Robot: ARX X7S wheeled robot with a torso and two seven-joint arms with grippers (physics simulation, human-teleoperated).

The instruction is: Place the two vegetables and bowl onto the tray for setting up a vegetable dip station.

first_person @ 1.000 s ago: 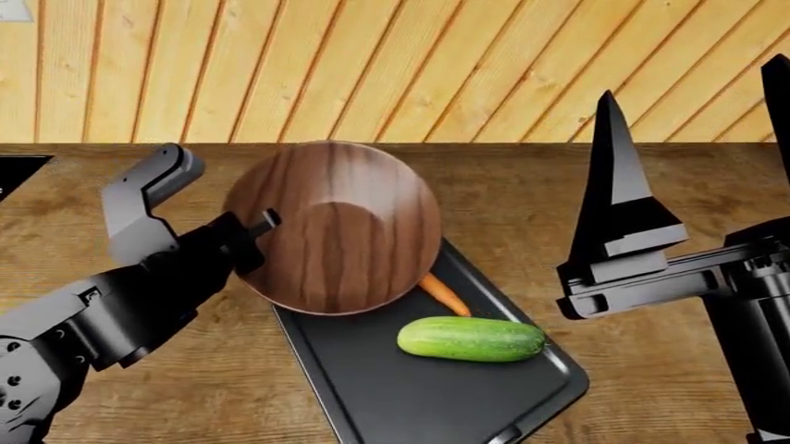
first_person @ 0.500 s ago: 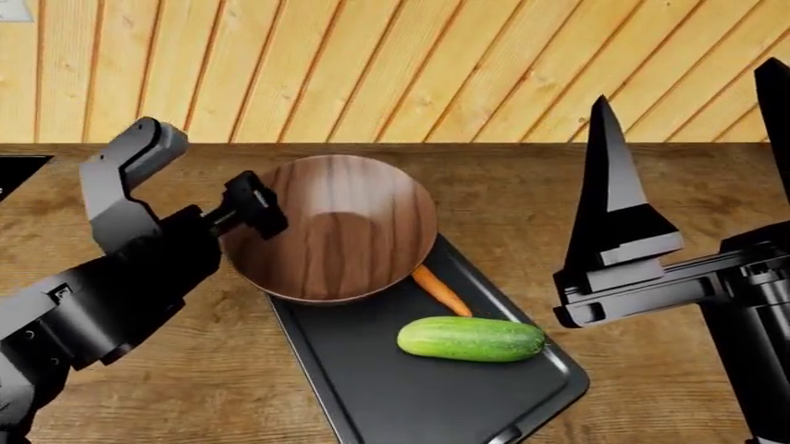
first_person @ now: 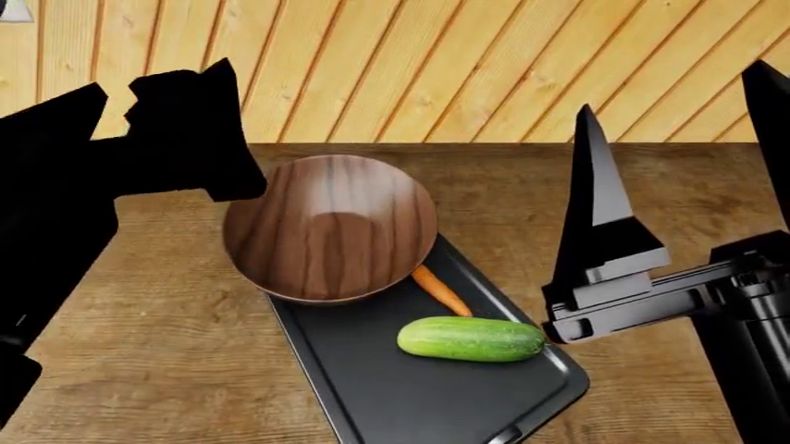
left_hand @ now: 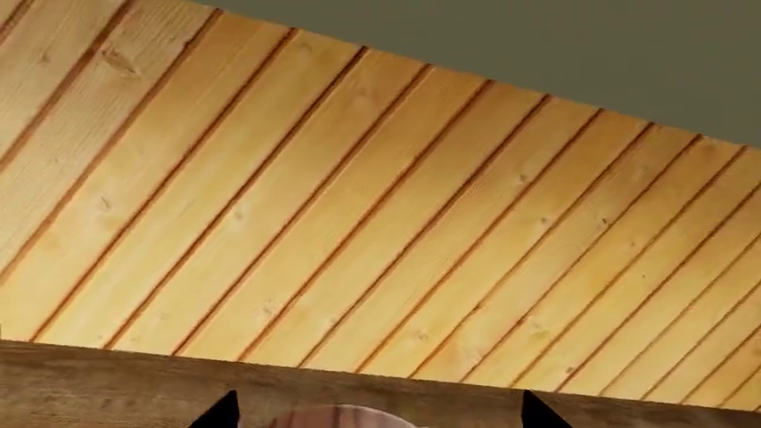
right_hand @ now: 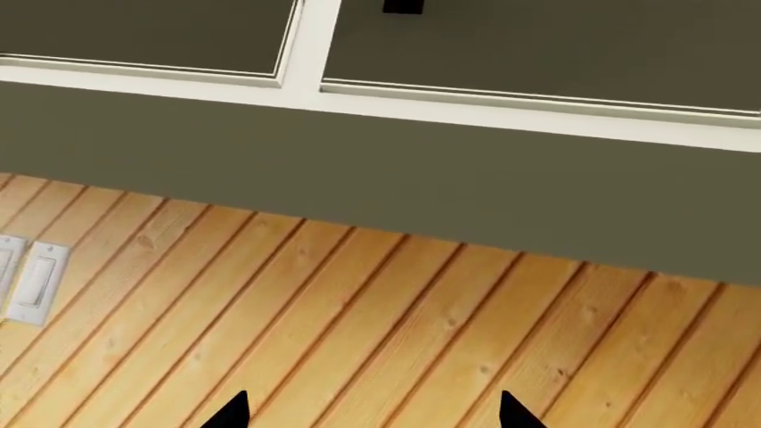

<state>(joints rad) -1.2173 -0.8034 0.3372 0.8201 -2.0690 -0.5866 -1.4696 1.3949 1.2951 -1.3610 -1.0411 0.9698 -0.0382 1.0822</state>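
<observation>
1. The bowl is being carried partly by the far end of the tray, its left edge overhanging the counter.
2. The carrot and cucumber are being held by the tray, beside the bowl.
3. The left gripper is being held above the bowl's rim, apparently clear of it; its fingers' state cannot be told.
4. The right gripper is being kept raised, fingers spread, empty.

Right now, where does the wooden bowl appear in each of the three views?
Head view: the bowl sits left of centre, on the tray's far end.
Left wrist view: only its rim peeks at the bottom edge.
Right wrist view: not in it.
Shared landmark: the plank wall.
</observation>
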